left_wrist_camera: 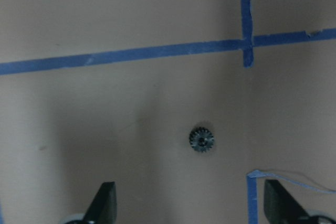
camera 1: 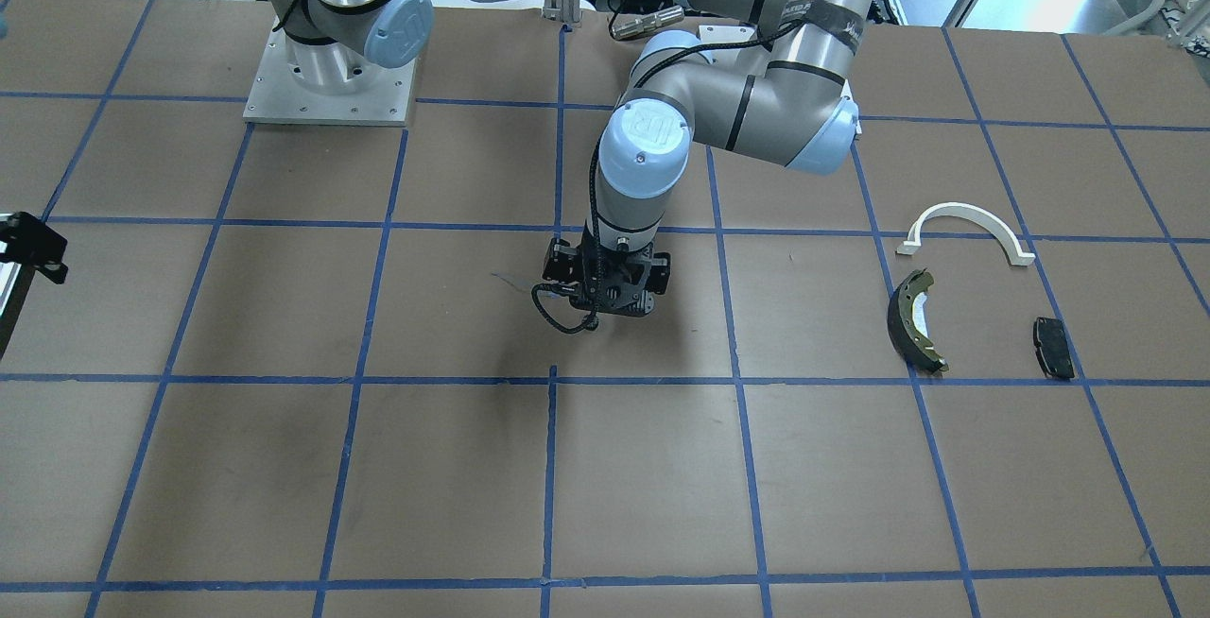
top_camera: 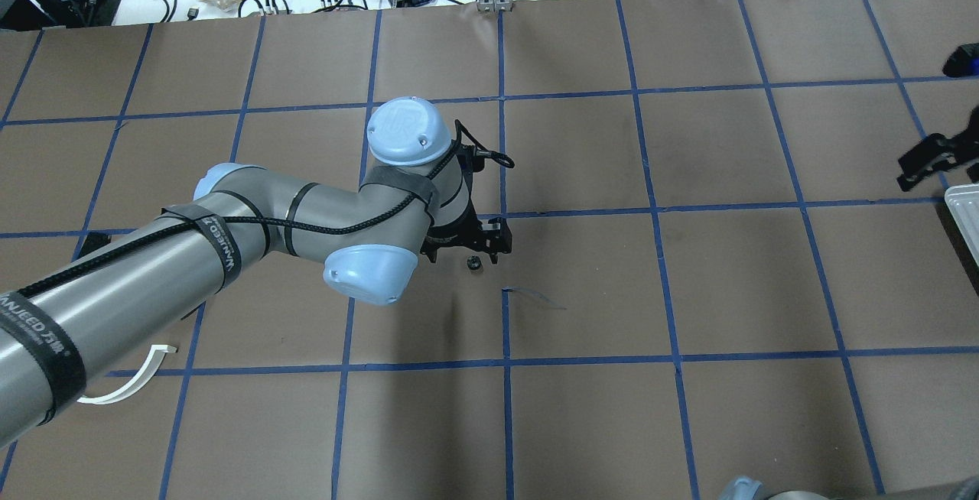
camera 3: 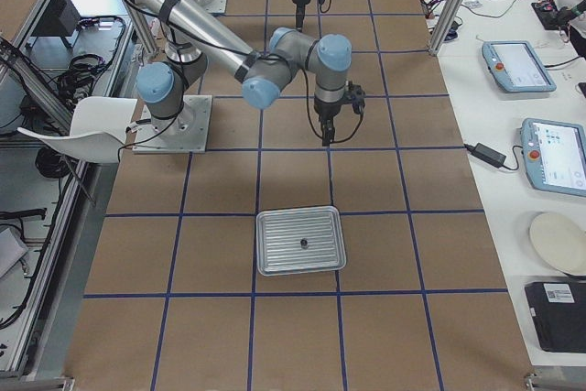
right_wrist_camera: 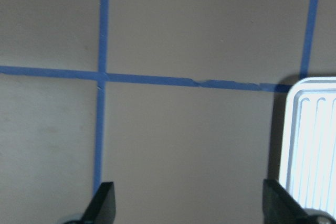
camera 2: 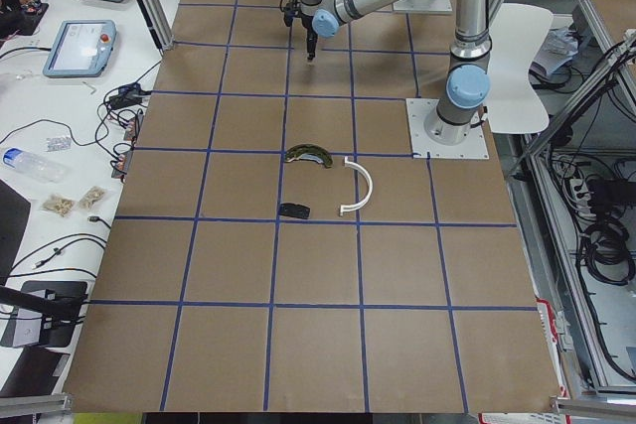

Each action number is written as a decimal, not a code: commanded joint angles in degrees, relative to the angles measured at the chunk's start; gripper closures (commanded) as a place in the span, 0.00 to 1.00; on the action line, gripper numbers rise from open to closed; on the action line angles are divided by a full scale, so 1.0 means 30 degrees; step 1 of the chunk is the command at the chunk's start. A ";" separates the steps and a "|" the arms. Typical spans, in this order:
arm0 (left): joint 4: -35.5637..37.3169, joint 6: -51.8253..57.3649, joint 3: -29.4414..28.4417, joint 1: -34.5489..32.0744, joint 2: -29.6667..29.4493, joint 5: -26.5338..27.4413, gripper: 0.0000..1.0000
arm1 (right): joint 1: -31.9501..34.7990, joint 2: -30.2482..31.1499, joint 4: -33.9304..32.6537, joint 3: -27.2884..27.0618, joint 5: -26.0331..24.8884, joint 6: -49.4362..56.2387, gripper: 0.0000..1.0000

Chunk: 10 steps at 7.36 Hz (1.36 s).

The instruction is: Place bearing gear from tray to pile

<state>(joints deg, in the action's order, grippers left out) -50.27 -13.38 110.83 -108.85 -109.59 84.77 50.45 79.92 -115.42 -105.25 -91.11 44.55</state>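
Observation:
A small dark toothed gear lies on the brown table, just ahead of my left gripper, which is open and empty above it; the gear also shows in the overhead view. The silvery ribbed tray sits far to the robot's right with one small dark part on it. My right gripper is open and empty beside the tray's edge. The pile lies apart from the gear: a white arch bracket, an olive brake shoe and a black pad.
The table is brown paper with a blue tape grid. The right arm's base plate stands at the back. Cables and control tablets lie off the table's far edge.

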 commanded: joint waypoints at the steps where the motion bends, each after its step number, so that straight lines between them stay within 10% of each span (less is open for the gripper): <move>1: 0.1285 -0.0024 0.0029 -0.0193 -0.1111 0.0045 0.02 | -0.3590 -0.1843 -0.2141 -0.0073 0.0250 0.4642 0.00; 3: 0.1610 0.0210 0.0000 -0.0163 -0.1525 0.0074 0.20 | -0.5003 -0.4596 -0.6359 -0.0044 0.0339 0.7489 0.00; 8: 0.1612 0.0008 0.0029 -0.0163 -0.1642 0.0104 0.44 | -0.5653 -0.5868 -0.6936 0.0453 0.0399 0.8441 0.08; 10: 0.1582 -0.0024 0.0000 -0.0163 -0.1642 0.0162 0.99 | -0.5653 -0.6393 -0.6907 0.1300 0.0340 0.8586 0.18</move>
<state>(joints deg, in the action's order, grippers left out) -45.50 -13.31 110.88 -109.34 -114.46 85.16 33.52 61.76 -136.16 -102.93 -89.98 70.00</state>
